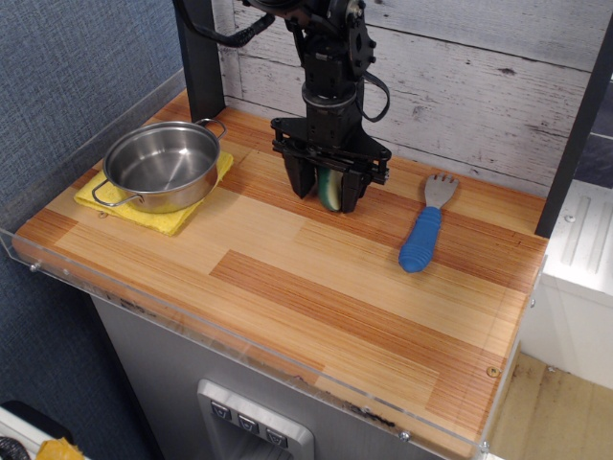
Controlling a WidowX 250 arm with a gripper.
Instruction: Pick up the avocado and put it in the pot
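Note:
The avocado [331, 189] stands on its edge at the back middle of the wooden table. Only a strip of its dark green skin and pale face shows between the fingers. My gripper [327, 192] is down at table level and shut on the avocado, one black finger on each side. The shiny steel pot [179, 195] sits empty at the back left, well to the left of the gripper.
The pot rests on a yellow cloth [153, 218]. A fork with a blue handle [421, 238] lies to the right of the gripper. A black post [199, 57] stands behind the pot. A grey plank wall runs along the back and a clear guard [144, 302] along the front edge.

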